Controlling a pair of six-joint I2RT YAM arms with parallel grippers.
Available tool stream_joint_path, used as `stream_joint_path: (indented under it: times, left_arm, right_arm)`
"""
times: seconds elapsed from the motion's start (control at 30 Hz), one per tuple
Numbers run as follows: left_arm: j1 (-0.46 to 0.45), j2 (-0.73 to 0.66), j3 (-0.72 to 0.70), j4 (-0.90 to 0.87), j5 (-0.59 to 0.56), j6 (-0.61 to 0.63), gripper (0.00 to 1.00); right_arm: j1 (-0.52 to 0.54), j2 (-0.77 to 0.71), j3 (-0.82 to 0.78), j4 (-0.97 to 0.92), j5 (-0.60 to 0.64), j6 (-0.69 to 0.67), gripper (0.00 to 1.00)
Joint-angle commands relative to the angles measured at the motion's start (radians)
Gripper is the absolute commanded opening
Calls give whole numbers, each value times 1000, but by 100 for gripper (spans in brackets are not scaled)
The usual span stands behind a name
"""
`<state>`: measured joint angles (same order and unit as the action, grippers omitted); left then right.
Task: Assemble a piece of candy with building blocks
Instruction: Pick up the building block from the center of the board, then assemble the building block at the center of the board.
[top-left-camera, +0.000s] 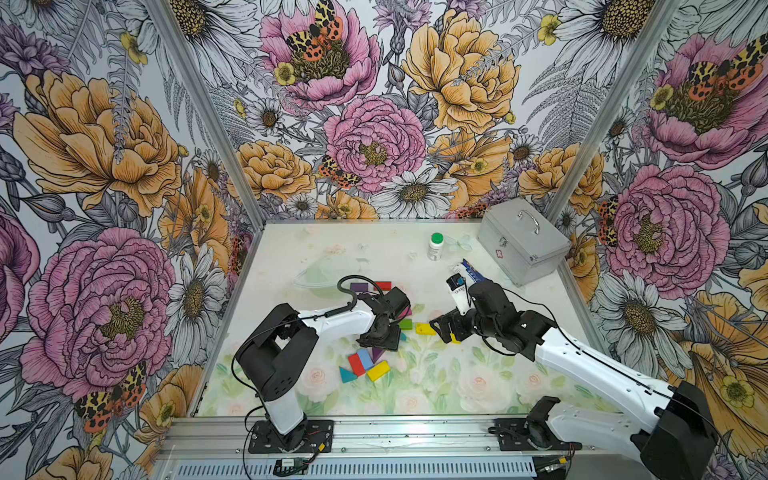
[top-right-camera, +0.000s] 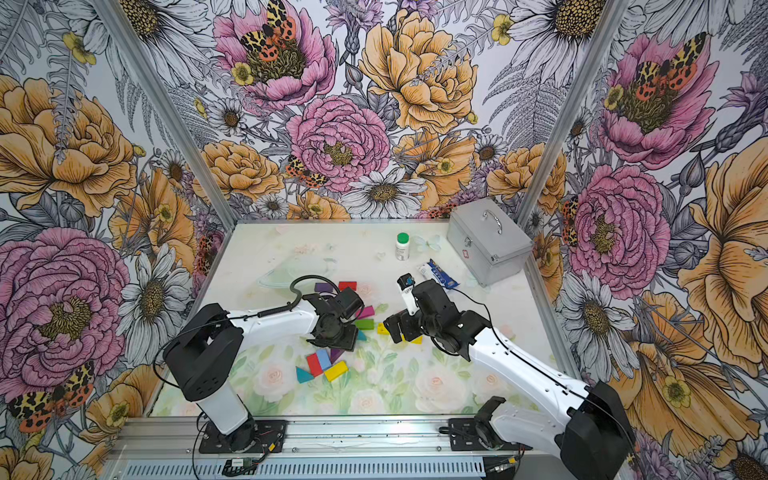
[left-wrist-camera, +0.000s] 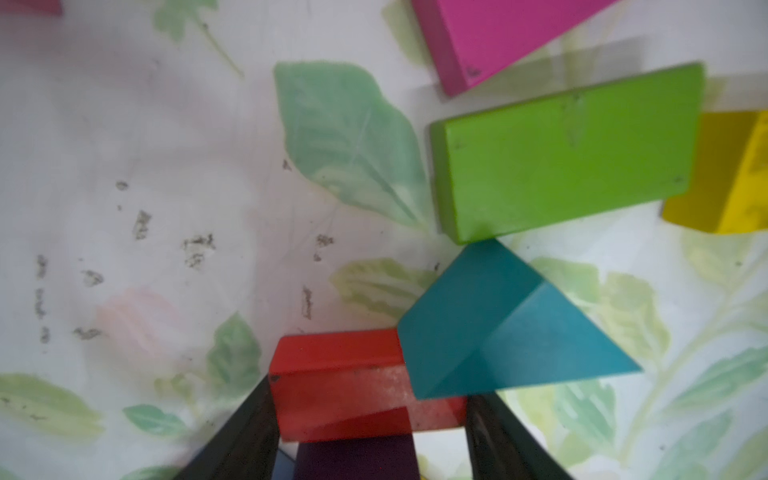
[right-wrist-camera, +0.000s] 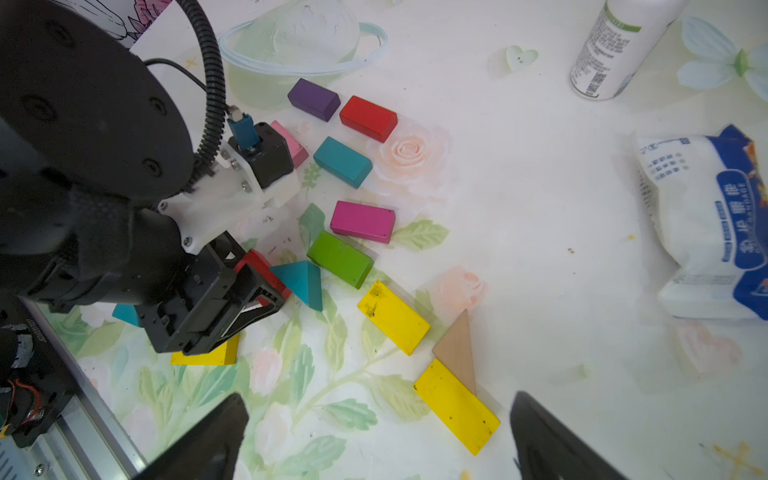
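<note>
My left gripper (left-wrist-camera: 370, 399) is shut on a red block (left-wrist-camera: 345, 382), one finger at each end. A teal triangle (left-wrist-camera: 511, 328) touches that block, with a green block (left-wrist-camera: 569, 153) and a magenta block (left-wrist-camera: 498, 33) just beyond. In both top views the left gripper (top-left-camera: 380, 336) is just behind a small cluster of red (top-left-camera: 356, 364), light blue, yellow and teal blocks. My right gripper (right-wrist-camera: 378, 415) is open and holds nothing. A yellow block (right-wrist-camera: 457, 405) and a tan triangle (right-wrist-camera: 457, 345) lie between its fingers. Purple (right-wrist-camera: 313, 99), red and teal blocks lie farther off.
A white bottle with a green cap (top-left-camera: 436, 246) stands at the back, next to a silver case (top-left-camera: 521, 241) in the back right corner. A blue-and-white packet (right-wrist-camera: 706, 224) lies in front of the case. A pale hat-like pattern is printed on the table cover behind the blocks.
</note>
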<state>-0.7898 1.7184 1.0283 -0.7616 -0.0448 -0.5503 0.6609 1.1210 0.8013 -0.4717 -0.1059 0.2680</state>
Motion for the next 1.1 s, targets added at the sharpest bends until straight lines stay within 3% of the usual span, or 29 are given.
stream_joint_path:
  times: [0.0, 0.2, 0.47, 0.77, 1.07]
  left_arm:
    - [17, -9, -12, -1, -12, 6, 50]
    - [135, -87, -15, -27, 4, 93, 42]
    - [316, -78, 4, -67, 15, 262, 42]
    - [331, 25, 100, -63, 2, 361, 44]
    - [383, 93, 136, -52, 44, 383, 45]
  right_arm:
    - [-8, -15, 7, 0, -12, -15, 100]
    - [-12, -10, 14, 1, -16, -18, 100]
    - [-15, -3, 12, 1, -14, -18, 100]
    - [-19, 13, 25, 1, -15, -29, 100]
    - [-28, 18, 26, 2, -18, -32, 100]
